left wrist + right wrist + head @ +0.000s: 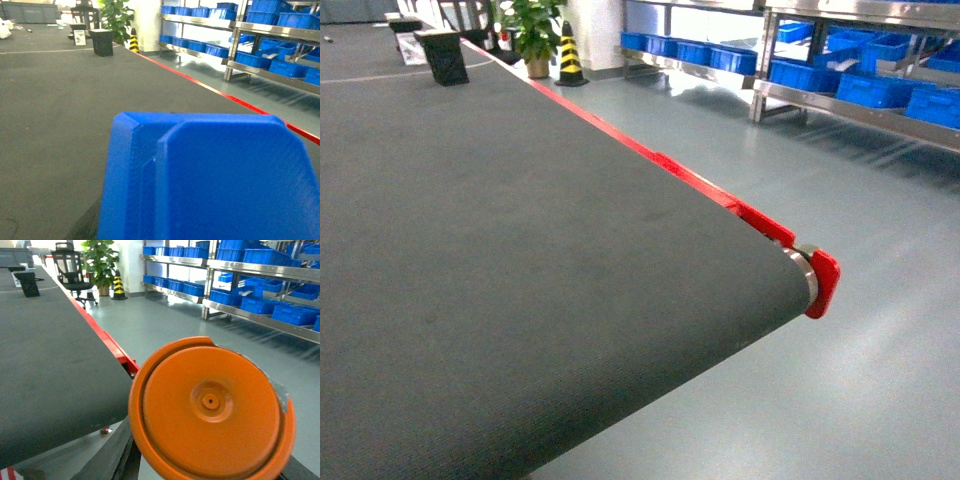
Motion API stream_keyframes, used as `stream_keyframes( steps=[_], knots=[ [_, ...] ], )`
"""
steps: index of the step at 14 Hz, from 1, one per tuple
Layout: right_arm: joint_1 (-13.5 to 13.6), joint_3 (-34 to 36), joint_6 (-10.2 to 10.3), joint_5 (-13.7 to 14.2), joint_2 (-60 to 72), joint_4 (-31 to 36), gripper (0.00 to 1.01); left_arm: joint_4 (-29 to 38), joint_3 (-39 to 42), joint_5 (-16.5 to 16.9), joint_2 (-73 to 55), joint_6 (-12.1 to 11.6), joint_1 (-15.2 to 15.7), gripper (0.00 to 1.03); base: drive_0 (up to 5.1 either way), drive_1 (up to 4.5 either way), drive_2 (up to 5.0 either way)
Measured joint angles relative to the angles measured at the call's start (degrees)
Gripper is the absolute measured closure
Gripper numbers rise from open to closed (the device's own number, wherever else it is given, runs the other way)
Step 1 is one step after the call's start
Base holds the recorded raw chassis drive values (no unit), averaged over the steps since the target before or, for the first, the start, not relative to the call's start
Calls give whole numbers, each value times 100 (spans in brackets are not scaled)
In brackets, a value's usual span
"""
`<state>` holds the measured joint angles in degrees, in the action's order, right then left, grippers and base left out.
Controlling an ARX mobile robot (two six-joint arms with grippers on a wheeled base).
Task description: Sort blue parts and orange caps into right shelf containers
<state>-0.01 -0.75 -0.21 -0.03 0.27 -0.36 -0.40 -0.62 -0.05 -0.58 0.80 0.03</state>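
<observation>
We have a blue part [210,180] filling the left wrist view and an orange cap [210,407] filling the right, seemingly carried, though no fingers show, so we cannot tell their grip. Neither is delivered yet: the shelf [850,105] and its containers [875,88] stand well beyond the belt's [520,270] right edge.

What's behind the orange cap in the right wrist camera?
Behind the orange cap: grey floor, shelf with blue containers. The cap hides the right gripper and the floor directly behind.
</observation>
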Motion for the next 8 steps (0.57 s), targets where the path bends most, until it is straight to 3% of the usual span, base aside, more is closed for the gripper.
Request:
stream_keyframes(
  steps=[8],
  knots=[
    [0, 0, 0, 0, 0, 0, 57, 0, 0, 2, 0, 0, 0, 60, -167, -167, -167]
  ],
)
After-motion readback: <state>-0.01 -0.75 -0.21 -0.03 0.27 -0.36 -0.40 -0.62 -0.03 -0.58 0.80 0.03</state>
